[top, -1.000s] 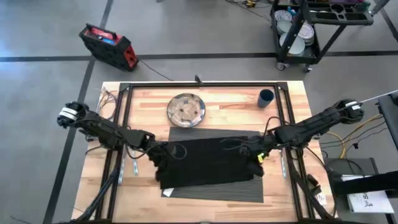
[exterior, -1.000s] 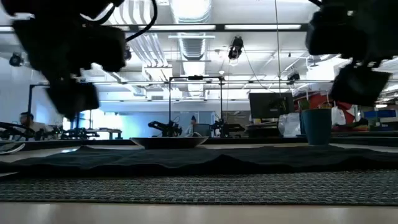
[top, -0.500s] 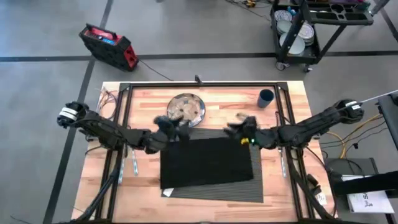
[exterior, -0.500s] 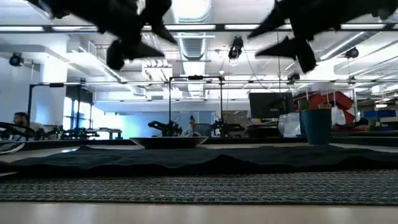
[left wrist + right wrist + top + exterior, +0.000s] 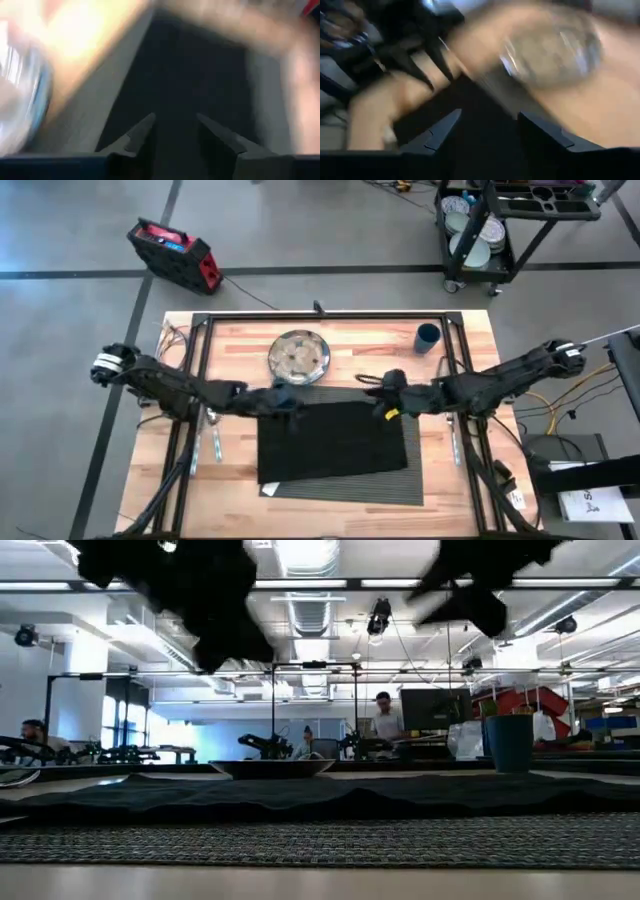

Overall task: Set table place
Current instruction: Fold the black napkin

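On the bench [image 5: 470,470], the striped placemat [image 5: 340,485] lies near the front edge under a black cloth [image 5: 333,438]. Left end effector [image 5: 284,399] and right end effector [image 5: 388,392] hover released, seemingly empty, over the cloth's far corners.

Two dark jointed arms, white collars near the shoulders, tapered black fingers, yellow tag on right wrist

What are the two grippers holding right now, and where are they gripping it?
Nothing. The left gripper and right gripper are both open, above the far corners of the black napkin, which lies flat on the placemat.
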Available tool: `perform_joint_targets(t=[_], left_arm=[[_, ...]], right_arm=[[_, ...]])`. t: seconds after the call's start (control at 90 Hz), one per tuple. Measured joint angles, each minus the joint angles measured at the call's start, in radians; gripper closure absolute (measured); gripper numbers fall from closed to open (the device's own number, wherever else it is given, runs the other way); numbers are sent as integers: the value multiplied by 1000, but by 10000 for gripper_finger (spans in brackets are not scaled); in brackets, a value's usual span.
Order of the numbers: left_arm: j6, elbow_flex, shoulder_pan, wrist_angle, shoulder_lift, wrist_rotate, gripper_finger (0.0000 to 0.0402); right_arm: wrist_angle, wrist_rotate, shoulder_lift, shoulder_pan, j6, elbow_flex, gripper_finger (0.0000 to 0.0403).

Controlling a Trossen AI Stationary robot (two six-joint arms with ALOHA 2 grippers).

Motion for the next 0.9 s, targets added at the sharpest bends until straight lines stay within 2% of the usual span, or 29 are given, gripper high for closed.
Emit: perform_joint_targets(t=[0.056,0.111,0.311,0.444,0.644,0.9], left_arm=[[28,15,15,-159,1,6,301],[81,28,32,-257,-1,7,310],[239,48,88,-419,-6,35,334],[314,44,93,-397,-6,57,342],[310,43,94,-237,-6,85,343],[235,43,94,-112,-6,134,343]], right_arm=[[-121,-23,5,4,106,-3,244],[-171,-43,13,11,208,-3,249],[-213,-54,58,62,430,-11,269],[-205,-41,130,82,516,-12,286],[-100,-31,252,84,579,-12,309],[133,-49,328,88,504,21,336]])
